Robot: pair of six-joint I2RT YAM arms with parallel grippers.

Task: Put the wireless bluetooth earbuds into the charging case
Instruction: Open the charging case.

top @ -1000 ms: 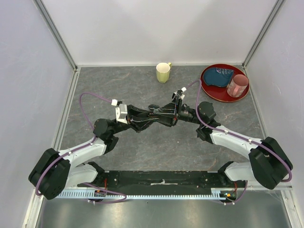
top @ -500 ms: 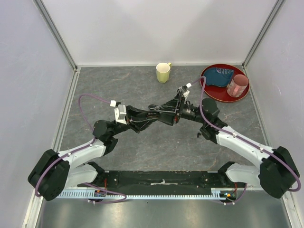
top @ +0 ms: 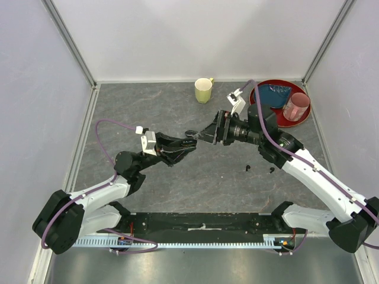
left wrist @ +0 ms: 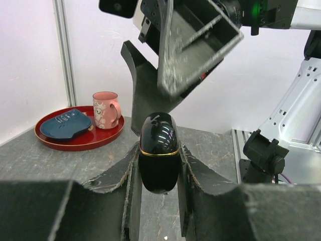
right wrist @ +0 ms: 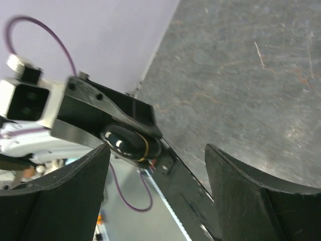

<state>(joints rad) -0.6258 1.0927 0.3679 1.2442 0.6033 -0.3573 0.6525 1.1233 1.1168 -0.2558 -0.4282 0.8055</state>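
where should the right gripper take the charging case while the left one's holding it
Take the rounded upper half of the charging case, above the gold seam. The left gripper clamps the lower half by its flanks, so only that cap stands free. Bring the right gripper, jaws open, end-on from the tip, probably closing across the two faces the left leaves bare.
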